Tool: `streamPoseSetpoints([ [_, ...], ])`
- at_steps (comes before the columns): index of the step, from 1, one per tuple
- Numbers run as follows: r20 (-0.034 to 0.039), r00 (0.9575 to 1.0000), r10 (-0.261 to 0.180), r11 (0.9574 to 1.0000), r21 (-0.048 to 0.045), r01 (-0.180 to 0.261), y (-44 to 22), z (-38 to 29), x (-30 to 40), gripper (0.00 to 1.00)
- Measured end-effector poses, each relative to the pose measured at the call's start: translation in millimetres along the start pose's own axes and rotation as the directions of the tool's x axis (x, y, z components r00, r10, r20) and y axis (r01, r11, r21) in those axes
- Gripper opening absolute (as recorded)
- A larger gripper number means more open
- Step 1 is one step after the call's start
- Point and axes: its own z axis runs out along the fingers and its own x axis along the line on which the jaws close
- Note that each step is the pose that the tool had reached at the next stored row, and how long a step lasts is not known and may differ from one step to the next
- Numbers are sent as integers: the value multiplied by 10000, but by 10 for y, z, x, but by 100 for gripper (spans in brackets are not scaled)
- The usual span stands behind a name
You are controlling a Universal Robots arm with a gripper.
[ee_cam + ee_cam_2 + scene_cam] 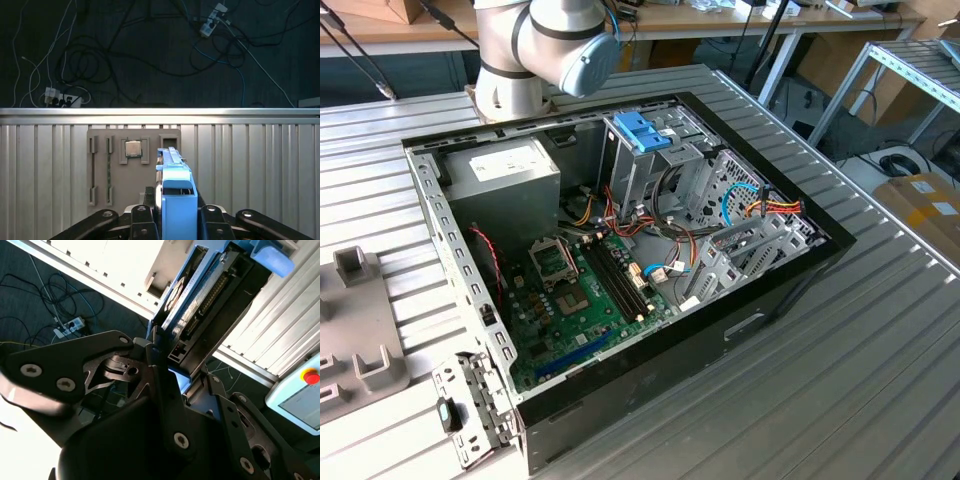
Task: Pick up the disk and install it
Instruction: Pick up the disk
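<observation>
Light blue plastic edges the disk, which is gripped edge-on between the fingers of the gripper. The jaws are closed against its two faces. The disk is seen sticking out forward, past the fingertips. In the second wrist view the disk is likewise held in the gripper and extends away from it, with the blue frame end farthest out.

In the first wrist view, a grey fixture plate with a small square chip is seen beyond the held disk. It lies on the ribbed metal table, apart from the gripper. Farther off, a dark floor with loose cables is seen.

In the exterior view, an open computer case is shown on the table, with the arm mounted behind it.
</observation>
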Motion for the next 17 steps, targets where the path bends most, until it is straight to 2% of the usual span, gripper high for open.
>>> streamPoseSetpoints([
  [17, 0, 10000, 1, 10000, 1, -1, 0, -2, 109, 37],
])
